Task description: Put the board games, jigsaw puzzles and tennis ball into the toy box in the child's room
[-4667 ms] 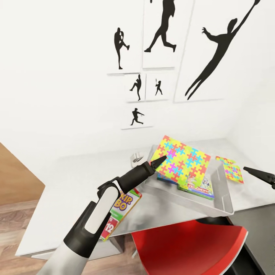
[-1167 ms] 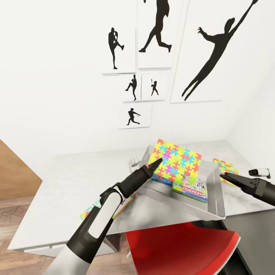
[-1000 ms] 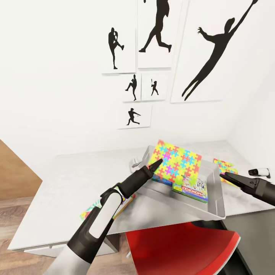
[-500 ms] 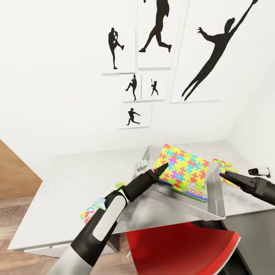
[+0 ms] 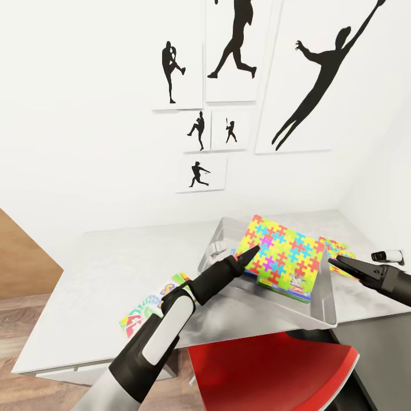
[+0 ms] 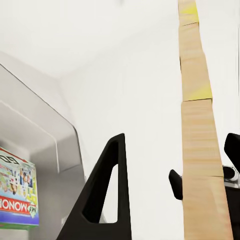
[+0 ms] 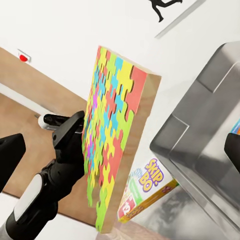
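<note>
Head view, centre right of the frame: the left gripper [image 5: 249, 252] has carried the first jigsaw puzzle [image 5: 281, 251] further across the toy box [image 5: 321, 297] over the last second, so the bright board, which half a second ago sat nearer the bin's left wall, now leans over its right half and hides most of the Monopoly box [image 5: 297, 286] beneath it. In the left wrist view that puzzle's wooden edge [image 6: 197, 125] runs between the two black fingers [image 6: 107, 195], so the claw looks clamped on it, though the contact itself is not clear; the Monopoly box [image 6: 17, 192] lies low in the bin at that picture's left edge. The right gripper [image 5: 342, 264] hovers at the right of the head frame, just beyond the bin's right wall, jaws parted and empty, hardly shifted in the last second. A second jigsaw puzzle [image 5: 337, 249] lies on the table [image 5: 103, 268] behind it, and the Skip-Bo box [image 5: 154, 302] rests near the table's front edge at lower left, more exposed now that the arm has swung away. My reading is that one puzzle is about to be released into the bin, while the other puzzle and Skip-Bo are yet to go in. No tennis ball can be made out.
</note>
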{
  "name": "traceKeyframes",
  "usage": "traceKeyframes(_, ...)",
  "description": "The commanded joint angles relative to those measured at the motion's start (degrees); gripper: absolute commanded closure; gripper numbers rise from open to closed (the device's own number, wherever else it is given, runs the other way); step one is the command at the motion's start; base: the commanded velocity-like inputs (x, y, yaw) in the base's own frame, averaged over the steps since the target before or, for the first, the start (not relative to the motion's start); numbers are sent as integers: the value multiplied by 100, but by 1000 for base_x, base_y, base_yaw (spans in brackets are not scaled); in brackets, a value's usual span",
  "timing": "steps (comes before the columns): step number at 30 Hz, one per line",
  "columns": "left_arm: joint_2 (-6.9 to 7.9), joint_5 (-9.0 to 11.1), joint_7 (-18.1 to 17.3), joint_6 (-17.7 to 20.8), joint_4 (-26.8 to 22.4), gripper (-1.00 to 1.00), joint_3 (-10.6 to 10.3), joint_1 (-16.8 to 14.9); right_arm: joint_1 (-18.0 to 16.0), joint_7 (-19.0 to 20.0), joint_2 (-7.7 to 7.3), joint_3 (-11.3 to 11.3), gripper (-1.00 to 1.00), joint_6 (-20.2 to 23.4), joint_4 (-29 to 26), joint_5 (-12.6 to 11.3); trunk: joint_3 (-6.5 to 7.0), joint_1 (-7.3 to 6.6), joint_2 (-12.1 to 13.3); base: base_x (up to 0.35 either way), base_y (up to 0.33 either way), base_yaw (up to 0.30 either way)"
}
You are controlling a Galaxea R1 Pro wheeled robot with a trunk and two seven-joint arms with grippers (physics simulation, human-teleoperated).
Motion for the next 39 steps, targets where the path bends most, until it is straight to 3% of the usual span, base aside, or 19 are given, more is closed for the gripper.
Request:
traceKeyframes(1,-2,57,-4,36,-1,100,4,-4,-6,29,-1,-4,-100,20,1,20,-10,3,-10,0,0,0)
traceKeyframes(6,-6,60,-14,-17,-10,100,-22,-4,-1,28,4,-2,-100,20,2,28,-10,3,-10,0,0,0)
traceKeyframes(12,-26,61,-18,-39,-24,100,-46,-5,-4,9,128,12,-100,20,3,43,-10,3,-10,0,0,0)
traceKeyframes(17,-37,63,-18,-48,-27,100,-85,-6,-16,-12,290,218,-100,20,3,69,-10,3,-10,0,0,0)
traceKeyframes(25,-43,66,-19,-51,-28,100,-106,-9,-46,-28,407,423,-100,20,3,82,-10,3,-10,0,0,0)
traceKeyframes(39,-50,65,-19,-52,-28,100,-113,-12,-58,-39,447,473,-100,20,3,90,-10,3,-10,0,0,0)
